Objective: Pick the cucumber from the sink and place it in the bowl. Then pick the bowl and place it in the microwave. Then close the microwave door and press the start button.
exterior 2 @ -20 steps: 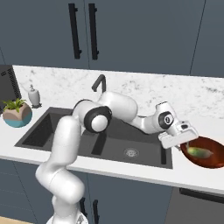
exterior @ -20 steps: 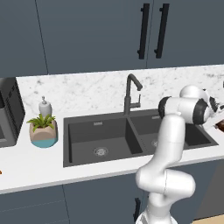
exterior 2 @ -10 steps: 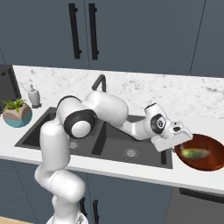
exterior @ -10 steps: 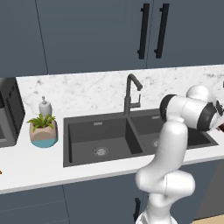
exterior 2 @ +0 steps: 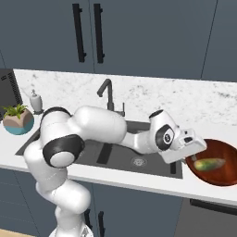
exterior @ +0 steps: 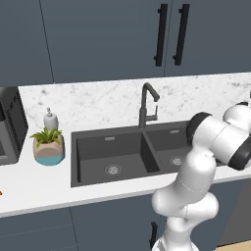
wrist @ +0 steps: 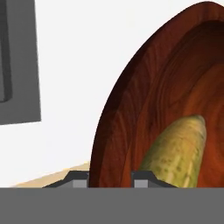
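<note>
Sink point(exterior 2: 115, 152) taken as landmark; both basins dark and bare apart from the round drains, nothing lying in them; gooseneck tap point(exterior 2: 106, 92) upright behind the divider.

Bowl point(exterior 2: 217, 163) held up off the white counter by the gripper, just right of the sink, clear of the basin edge; reddish-brown wood grain, rim close to the counter front; lifted only now, presumably so the load could go in before the bowl is carried.

Cucumber point(exterior 2: 209, 164) inside the bowl, lying on its side toward the bowl's sink-side half; yellow-green, rounded end showing; first step judged done.

Gripper point(exterior 2: 196, 149) hanging at the bowl's sink-side rim, just right of the sink; in hand view two dark fingertips point(wrist: 146, 177) set apart with the rim clamped between them; cucumber point(wrist: 177, 153) just beyond, untouched; bowl wall already gripped and the bowl being carried.
</note>
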{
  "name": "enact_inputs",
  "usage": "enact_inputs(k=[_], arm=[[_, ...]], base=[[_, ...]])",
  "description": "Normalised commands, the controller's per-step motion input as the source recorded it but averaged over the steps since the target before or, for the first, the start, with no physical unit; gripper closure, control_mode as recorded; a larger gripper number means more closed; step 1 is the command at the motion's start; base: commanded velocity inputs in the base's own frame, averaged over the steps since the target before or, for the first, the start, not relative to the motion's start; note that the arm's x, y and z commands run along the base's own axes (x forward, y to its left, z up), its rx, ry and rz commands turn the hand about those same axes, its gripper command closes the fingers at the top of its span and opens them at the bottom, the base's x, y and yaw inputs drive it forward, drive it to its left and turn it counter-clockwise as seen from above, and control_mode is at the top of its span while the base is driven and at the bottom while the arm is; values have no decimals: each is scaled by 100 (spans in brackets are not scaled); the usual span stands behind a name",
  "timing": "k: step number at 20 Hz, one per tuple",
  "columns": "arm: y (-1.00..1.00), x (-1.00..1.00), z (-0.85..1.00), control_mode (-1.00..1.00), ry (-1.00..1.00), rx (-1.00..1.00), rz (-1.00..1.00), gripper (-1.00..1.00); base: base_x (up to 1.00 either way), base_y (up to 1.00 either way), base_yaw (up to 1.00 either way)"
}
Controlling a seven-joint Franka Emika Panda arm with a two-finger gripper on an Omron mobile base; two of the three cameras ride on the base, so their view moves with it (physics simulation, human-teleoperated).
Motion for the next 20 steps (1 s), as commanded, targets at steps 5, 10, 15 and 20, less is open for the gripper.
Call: enact_inputs(k=[5,10,15,20], arm=[[8,-56,47,-100,-4,0,8,100],[25,-52,45,-100,0,0,9,100],[39,-47,43,-100,0,0,12,100],[52,-41,33,-100,0,0,15,100]], base=[[0,0,0],[0,0,0],[0,0,0],[0,0,0]])
